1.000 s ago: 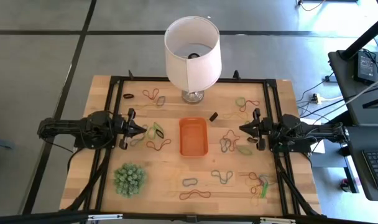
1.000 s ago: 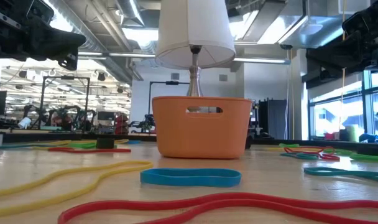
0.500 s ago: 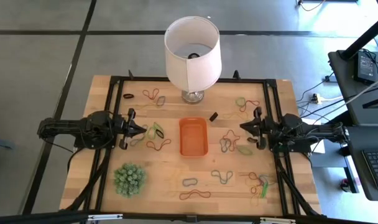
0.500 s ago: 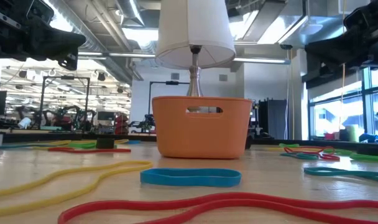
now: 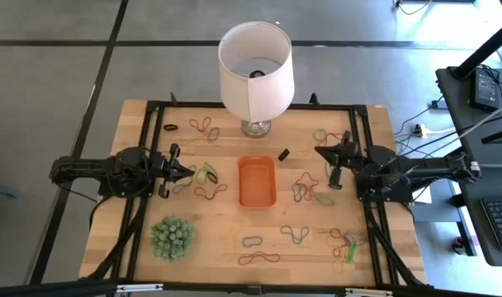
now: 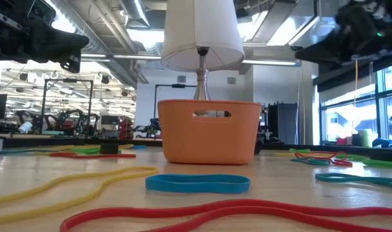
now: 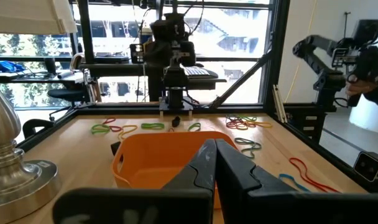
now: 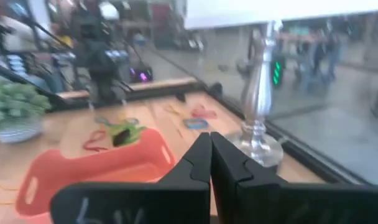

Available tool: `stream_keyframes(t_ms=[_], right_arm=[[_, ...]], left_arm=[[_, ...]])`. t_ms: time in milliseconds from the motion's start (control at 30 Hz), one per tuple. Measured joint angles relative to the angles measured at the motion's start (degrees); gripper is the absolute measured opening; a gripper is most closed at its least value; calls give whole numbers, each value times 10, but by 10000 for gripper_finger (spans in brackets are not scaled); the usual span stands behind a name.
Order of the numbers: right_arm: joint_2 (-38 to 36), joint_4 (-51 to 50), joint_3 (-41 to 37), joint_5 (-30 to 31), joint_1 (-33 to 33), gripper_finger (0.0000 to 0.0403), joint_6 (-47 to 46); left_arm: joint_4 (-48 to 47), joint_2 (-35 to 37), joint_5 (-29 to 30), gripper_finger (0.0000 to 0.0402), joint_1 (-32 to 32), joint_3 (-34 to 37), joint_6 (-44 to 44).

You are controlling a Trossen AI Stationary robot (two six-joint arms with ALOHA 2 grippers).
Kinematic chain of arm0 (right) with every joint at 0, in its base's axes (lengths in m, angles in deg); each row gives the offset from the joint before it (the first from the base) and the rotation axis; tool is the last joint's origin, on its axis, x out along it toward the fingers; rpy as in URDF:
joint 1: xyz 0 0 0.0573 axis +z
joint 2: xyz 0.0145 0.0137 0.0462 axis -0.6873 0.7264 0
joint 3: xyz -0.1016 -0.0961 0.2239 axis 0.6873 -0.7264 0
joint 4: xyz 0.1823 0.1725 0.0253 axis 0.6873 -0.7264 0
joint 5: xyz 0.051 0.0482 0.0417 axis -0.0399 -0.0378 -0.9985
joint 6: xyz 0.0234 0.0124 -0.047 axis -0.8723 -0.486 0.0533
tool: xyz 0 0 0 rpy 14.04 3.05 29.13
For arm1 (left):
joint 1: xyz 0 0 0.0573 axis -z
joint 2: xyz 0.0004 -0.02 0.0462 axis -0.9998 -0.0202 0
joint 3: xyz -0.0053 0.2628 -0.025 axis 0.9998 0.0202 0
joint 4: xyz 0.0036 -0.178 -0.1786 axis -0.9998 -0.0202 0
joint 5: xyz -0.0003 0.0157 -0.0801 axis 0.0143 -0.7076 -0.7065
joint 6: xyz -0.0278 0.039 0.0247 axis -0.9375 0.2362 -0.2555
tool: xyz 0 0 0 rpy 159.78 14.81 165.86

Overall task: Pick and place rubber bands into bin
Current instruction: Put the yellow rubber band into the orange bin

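Note:
The orange bin (image 5: 256, 182) stands at the table's middle; it also shows in the low view (image 6: 209, 131). Rubber bands lie flat all around it: red ones (image 5: 210, 192) to its left, a cluster (image 5: 305, 187) to its right, more (image 5: 259, 258) toward the near edge. My left gripper (image 5: 191, 172) hangs shut above the bands left of the bin and holds nothing; the left wrist view shows its fingers (image 7: 214, 149) together. My right gripper (image 5: 319, 151) is shut and empty, raised right of the bin and slanted toward the far edge.
A white lamp (image 5: 254, 70) stands at the far edge behind the bin. A spiky green plant (image 5: 171, 238) sits near-left. A small black piece (image 5: 283, 154) lies between the bin and my right gripper. A black frame (image 5: 234, 106) borders the table.
My right gripper has risen and swung toward the table's far edge, now slanting toward the lamp. Nothing on the table has moved.

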Motion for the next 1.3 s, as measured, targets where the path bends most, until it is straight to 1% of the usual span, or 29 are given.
stream_keyframes(t_ms=[133,267,433,500,600,800,933,1100,1300], right_arm=[[126,-53,85,12,-26,1,-49],[250,-165,174,11,-60,2,-120],[368,-297,252,8,-107,6,-209],[407,-346,273,-9,-128,7,-236],[453,-392,287,-62,-167,8,-254],[526,-406,288,-149,-257,9,-227],[568,-401,288,-208,-316,18,-168],[607,-401,288,-216,-359,62,-84],[627,-378,288,-217,-375,120,11]], left_arm=[[0,0,0,1,0,0,0],[0,0,0,1,0,0,0],[0,0,0,1,0,0,0],[0,0,0,1,0,0,0],[0,0,0,1,0,0,0],[0,0,0,1,0,0,0],[0,0,0,1,0,0,0],[0,0,0,1,0,0,0],[0,0,0,1,0,0,0]])
